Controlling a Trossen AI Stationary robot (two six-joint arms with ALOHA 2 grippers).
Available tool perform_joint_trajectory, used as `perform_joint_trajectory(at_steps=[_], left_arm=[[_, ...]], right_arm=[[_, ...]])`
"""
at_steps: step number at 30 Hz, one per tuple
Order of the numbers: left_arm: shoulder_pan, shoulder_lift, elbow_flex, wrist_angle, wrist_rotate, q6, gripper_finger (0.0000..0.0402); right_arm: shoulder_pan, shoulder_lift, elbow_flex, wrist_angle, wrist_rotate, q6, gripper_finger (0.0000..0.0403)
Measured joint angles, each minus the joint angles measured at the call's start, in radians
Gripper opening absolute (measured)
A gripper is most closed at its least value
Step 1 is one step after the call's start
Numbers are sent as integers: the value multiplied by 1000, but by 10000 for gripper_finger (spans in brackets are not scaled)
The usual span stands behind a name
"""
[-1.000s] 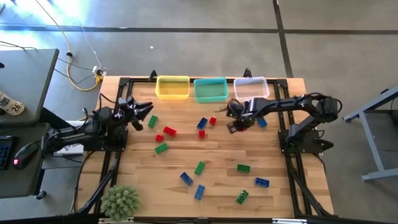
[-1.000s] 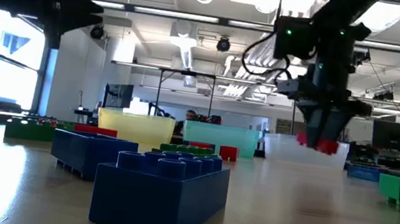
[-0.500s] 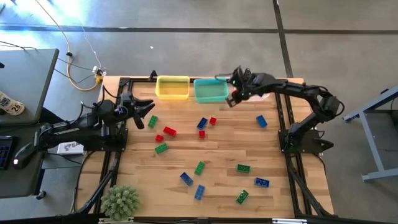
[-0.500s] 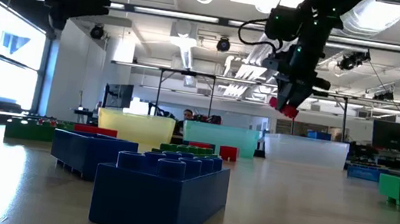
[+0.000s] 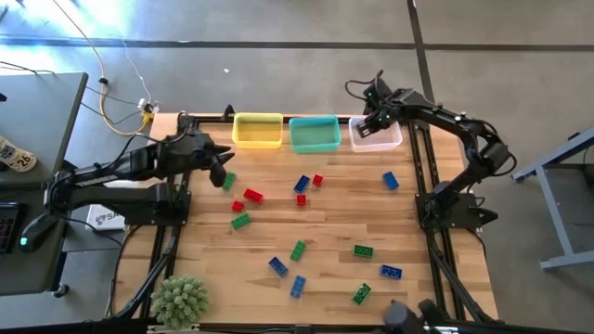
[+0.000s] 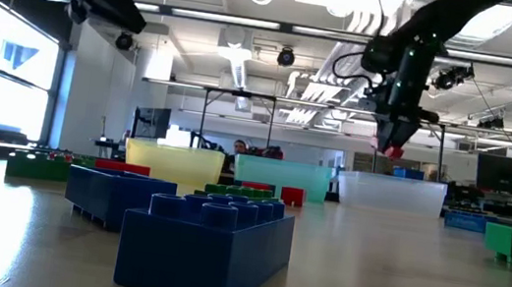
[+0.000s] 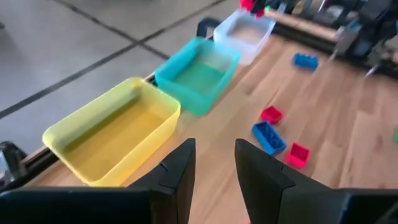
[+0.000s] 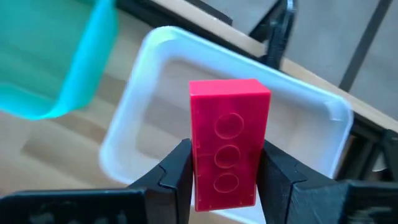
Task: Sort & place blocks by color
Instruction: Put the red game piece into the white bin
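With the right gripper (image 8: 224, 180) pinching the red brick (image 8: 229, 142) above the clear bin (image 8: 311, 134), we centre it over the bin, then release; the left gripper (image 7: 212, 168), spread, waits near the yellow bin (image 7: 112, 134).

small red studded plastic brick (image 8: 229, 142) | clamped endwise between right gripper (image 8: 224, 180) fingers, above clear bin (image 8: 329, 112) | other red, green, blue bricks (image 5: 253, 196) scattered flat on wooden table (image 5: 334, 223)
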Motion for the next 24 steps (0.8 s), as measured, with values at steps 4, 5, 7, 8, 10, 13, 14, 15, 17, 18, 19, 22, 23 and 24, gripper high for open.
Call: perform_joint_trajectory(at_steps=[4,5,7,8,10,13,14,15,17,18,19,22,23,24], left_arm=[[0,80,44,-92,-64,-79,103],[0,97,51,-119,-73,-101,103],[0,128,57,-172,-80,-148,103],[0,143,57,-191,-79,-170,103],[0,171,57,-232,-64,-214,103],[0,211,57,-291,-35,-262,103],[0,223,57,-306,-32,-275,103],[0,235,57,-321,-30,-290,103],[0,255,57,-346,-29,-316,103],[0,264,57,-352,-29,-325,103],[0,272,57,-359,-29,-333,103],[0,299,57,-380,-20,-355,103],[0,308,57,-384,-12,-363,103],[0,314,57,-385,-3,-375,103]], right_arm=[[-44,35,0,0,-14,-30,112],[-51,46,0,0,-26,-30,112],[-60,74,0,0,-42,-31,112],[-63,89,-1,0,-52,-33,112],[-64,117,-1,0,-56,-38,112],[-64,158,-1,-3,-56,-38,112],[-64,168,-2,-3,-56,-38,112],[-64,176,-2,-3,-56,-38,112],[-64,194,-2,-3,-56,-34,112],[-64,202,-2,-3,-55,-34,112],[-65,209,-2,-3,-55,-34,112],[-67,224,-2,-2,-54,-33,113],[-67,227,-2,-2,-52,-33,119],[-67,227,-2,-1,-49,-31,129]])
